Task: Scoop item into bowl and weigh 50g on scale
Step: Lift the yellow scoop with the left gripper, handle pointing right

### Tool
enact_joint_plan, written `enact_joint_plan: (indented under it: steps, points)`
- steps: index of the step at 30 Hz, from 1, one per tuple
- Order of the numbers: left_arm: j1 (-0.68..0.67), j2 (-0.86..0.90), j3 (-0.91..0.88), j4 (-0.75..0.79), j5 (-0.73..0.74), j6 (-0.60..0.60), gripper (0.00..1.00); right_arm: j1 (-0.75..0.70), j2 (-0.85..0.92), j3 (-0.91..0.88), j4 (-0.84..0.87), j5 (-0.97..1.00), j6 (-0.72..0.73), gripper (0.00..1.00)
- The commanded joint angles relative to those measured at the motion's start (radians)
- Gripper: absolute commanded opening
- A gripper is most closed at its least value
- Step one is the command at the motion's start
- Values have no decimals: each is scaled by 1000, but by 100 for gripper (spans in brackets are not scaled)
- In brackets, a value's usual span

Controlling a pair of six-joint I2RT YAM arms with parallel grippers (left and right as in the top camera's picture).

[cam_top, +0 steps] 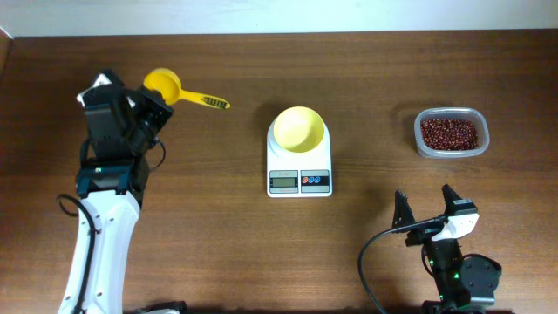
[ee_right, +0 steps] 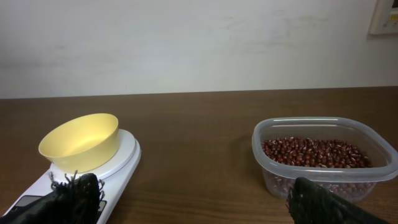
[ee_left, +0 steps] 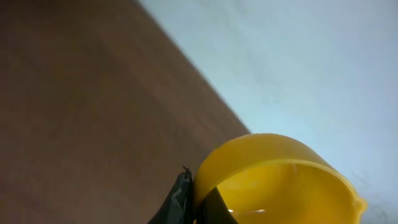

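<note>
At the far left, the left gripper pinches the yellow scoop by its cup wall. The right gripper sits spread at near right. The beans fill the clear tub at far right, well apart from the empty bowl on the scale. Judging by this, no scooping is done yet, and the scoop must next cross to the tub.

Left arm is showing a long white shell lower down, w/ a teal band crossing it and chunky black housings stacking above. A thin black cable is looping out at its side. Right arm is looking mostly black & rounded, a tiny green LED glowing on it, a white block up front carrying two black pointed jaws. On the right wrist cam, the fingertips are reading black, rough-textured.
</note>
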Motion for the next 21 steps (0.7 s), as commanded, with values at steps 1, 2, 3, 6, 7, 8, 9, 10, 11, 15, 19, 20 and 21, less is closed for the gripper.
enact_joint_plan:
  steps: [1, 2, 3, 6, 7, 8, 9, 10, 11, 15, 19, 20, 21]
  points:
    - [-7, -13, 21, -76, 50, -69, 0, 8, -10, -7, -2, 5, 0, 99]
    - [-20, -13, 21, -97, 61, -71, 0, 8, -10, -7, -2, 5, 0, 99]
    - [-29, -13, 21, -112, 61, -79, 0, 8, -10, -7, -2, 4, 0, 99]
    - [-76, -13, 21, -145, 60, -85, 0, 8, -10, -7, -2, 5, 0, 99]
    - [-88, -13, 21, -150, 60, -92, 0, 8, -10, -7, -2, 5, 0, 99]
    - [-103, -13, 21, -156, 59, -106, 0, 8, -10, -7, -2, 5, 0, 99]
    - [-114, -13, 21, -160, 53, -120, 0, 8, -10, -7, -2, 4, 0, 99]
    - [-127, -13, 21, -165, 29, -148, 0, 8, -10, -7, -2, 5, 0, 99]
    - [-140, -13, 21, -167, -6, -190, 0, 8, -10, -7, -2, 5, 0, 99]
    - [-156, -13, 21, -166, -50, -278, 0, 8, -10, -7, -2, 52, -26, 99]
    - [-156, -13, 21, -171, -50, -277, 0, 8, -10, -7, -10, 90, -27, 99]
    - [-156, -13, 21, -171, -50, -277, 0, 8, -9, -7, -10, 90, -27, 99]
    - [-156, -13, 21, -171, -50, -277, 0, 8, -9, -7, -10, 90, -27, 99]
